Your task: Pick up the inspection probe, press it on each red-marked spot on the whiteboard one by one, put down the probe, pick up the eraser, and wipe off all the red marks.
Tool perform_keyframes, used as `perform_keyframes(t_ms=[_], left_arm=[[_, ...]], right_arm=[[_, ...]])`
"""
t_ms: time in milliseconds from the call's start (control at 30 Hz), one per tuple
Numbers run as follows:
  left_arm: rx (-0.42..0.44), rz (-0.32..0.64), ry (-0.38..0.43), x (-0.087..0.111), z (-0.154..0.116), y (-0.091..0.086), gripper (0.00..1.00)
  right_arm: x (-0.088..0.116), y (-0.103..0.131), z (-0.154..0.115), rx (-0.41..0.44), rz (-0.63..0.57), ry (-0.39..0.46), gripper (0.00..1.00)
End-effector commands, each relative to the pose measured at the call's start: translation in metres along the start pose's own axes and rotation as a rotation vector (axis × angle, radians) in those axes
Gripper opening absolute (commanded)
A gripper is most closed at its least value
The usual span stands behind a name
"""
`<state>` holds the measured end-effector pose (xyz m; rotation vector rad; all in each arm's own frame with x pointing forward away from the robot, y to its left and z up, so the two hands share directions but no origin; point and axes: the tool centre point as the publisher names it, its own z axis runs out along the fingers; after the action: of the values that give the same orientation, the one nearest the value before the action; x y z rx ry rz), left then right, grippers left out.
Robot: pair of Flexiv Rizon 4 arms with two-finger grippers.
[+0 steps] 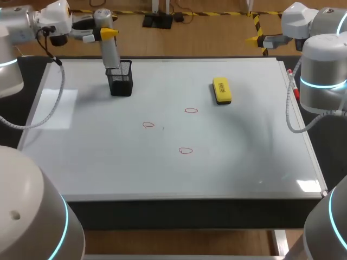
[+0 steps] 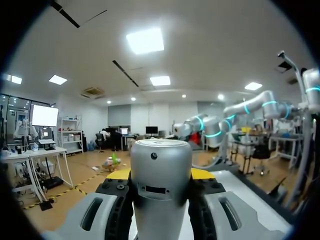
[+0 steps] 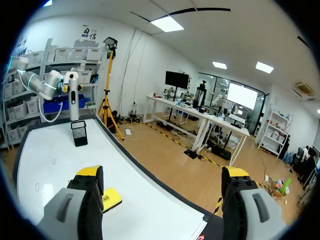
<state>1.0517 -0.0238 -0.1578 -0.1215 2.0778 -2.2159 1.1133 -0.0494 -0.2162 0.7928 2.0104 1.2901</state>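
The probe (image 1: 111, 54) has its bottom end clear of the black mesh cup (image 1: 121, 81), upper left of the frame. In the left wrist view its lower part is cut off.

- one white rectangular whiteboard (image 1: 108, 157) lying flat as the worktop
- three small red hand-drawn ovals on it: one (image 1: 148, 125), another (image 1: 191, 110), a third (image 1: 185, 151)
- one silver cylindrical probe (image 1: 111, 54)
- one yellow block eraser (image 1: 222, 90)
- one black mesh holder cup (image 1: 121, 81)
- two white-and-grey robot arms: left (image 1: 32, 21), right (image 1: 322, 70)
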Motion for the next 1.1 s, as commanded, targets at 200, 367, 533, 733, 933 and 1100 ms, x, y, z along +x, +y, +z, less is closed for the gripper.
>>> perform_keyframes(t_ms=[200, 367, 533, 733, 933, 1100], left_arm=[[-0.042, -0.021, -0.077, 0.043, -0.013, 0.005, 0.00], [-0.049, 0.003, -0.094, 0.057, -0.016, 0.016, 0.00], [-0.042, 0.017, -0.090, 0.065, -0.020, 0.025, 0.00], [-0.046, 0.027, -0.095, 0.068, -0.024, 0.035, 0.00], [-0.041, 0.016, -0.109, 0.069, -0.038, 0.047, 0.00], [-0.035, 0.008, -0.131, 0.066, -0.048, 0.050, 0.00]], right_arm=[[0.000, 0.000, 0.000, 0.002, 0.000, 0.001, 1.00], [0.000, 0.000, 0.000, 0.002, 0.000, 0.001, 1.00], [0.000, 0.000, 0.000, 0.002, 0.000, 0.001, 1.00], [0.000, 0.000, 0.000, 0.002, 0.000, 0.001, 1.00], [0.000, 0.000, 0.000, 0.002, 0.000, 0.001, 1.00], [0.000, 0.000, 0.000, 0.002, 0.000, 0.001, 1.00]])
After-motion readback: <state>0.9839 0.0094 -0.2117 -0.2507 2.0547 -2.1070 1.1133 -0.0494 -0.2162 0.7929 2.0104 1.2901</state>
